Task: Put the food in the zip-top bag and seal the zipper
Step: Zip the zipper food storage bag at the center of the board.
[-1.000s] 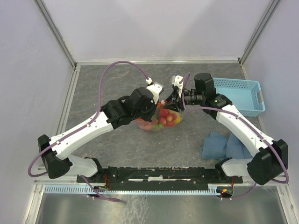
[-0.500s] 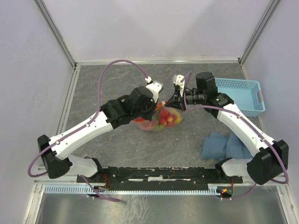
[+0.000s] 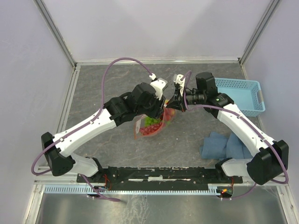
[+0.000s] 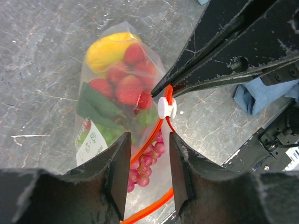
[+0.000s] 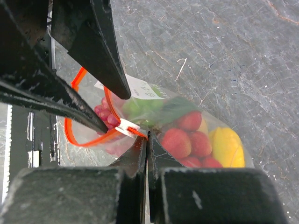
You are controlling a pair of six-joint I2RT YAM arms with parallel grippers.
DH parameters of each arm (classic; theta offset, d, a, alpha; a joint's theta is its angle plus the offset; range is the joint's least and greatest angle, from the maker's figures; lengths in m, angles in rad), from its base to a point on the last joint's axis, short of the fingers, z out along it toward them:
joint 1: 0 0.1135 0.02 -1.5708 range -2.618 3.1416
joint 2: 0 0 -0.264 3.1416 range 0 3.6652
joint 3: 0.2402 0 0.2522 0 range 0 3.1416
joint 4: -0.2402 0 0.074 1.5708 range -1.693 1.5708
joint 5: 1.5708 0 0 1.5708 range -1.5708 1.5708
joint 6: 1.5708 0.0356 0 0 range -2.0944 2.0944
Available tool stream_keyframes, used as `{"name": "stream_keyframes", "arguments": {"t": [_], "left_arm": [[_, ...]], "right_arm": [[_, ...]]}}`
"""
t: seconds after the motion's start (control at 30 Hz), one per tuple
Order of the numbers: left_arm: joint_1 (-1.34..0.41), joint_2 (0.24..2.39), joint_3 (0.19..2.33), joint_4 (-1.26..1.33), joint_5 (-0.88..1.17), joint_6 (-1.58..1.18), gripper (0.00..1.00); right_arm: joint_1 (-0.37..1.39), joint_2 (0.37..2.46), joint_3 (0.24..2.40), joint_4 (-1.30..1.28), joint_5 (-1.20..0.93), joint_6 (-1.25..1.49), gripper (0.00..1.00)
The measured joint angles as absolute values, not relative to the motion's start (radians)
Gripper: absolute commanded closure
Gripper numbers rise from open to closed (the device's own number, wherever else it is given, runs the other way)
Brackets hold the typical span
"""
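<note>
Pinching right hand: clamped on zipper beside slider.
Left hand: fingers apart, straddling zipper.
Zip-top bag: holds fruit, 7 o'clock from both hands.

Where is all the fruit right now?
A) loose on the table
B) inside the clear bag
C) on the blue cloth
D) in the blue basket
B: the strawberries, grapes and yellow fruit show through the clear zip-top bag.

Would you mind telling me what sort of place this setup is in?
Probably a lab test cell: plain white walls in a metal frame enclose a grey table, with the left arm and right arm bolted at its edge.
</note>
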State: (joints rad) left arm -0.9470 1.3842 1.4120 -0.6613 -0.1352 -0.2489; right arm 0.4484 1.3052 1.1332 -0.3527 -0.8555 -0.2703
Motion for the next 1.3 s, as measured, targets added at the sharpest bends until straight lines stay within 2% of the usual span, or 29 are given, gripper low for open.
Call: {"name": "stream_keyframes", "arguments": {"t": [0.23,0.47,0.53,0.67,0.9,1.1,1.3], "left_arm": [[-0.946,1.386,1.400,-0.644,-0.133,-0.250,0.37],[-0.945,1.366,1.399,-0.586,-0.160,-0.249,0.35],[-0.944,1.366,1.399,-0.563,-0.159,-0.249,0.39],[-0.944,1.369,1.392,-0.521,-0.159,-0.248,0.55],[-0.944,1.393,1.375,-0.479,-0.153,-0.241,0.63],[-0.945,1.396,1.348,-0.469,-0.142,-0.240,0.84],[-0.944,1.395,1.330,-0.461,-0.139,-0.238,0.97]], "right_arm": [[0.447,1.306,1.133,-0.352,-0.853,-0.228,0.98],[0.447,1.306,1.147,-0.353,-0.854,-0.202,0.98],[0.447,1.306,1.148,-0.356,-0.854,-0.197,0.98],[0.447,1.306,1.153,-0.367,-0.854,-0.194,0.98],[0.446,1.306,1.157,-0.379,-0.852,-0.194,0.98],[0.444,1.306,1.157,-0.382,-0.846,-0.187,0.98],[0.444,1.306,1.158,-0.383,-0.826,-0.180,0.98]]}}
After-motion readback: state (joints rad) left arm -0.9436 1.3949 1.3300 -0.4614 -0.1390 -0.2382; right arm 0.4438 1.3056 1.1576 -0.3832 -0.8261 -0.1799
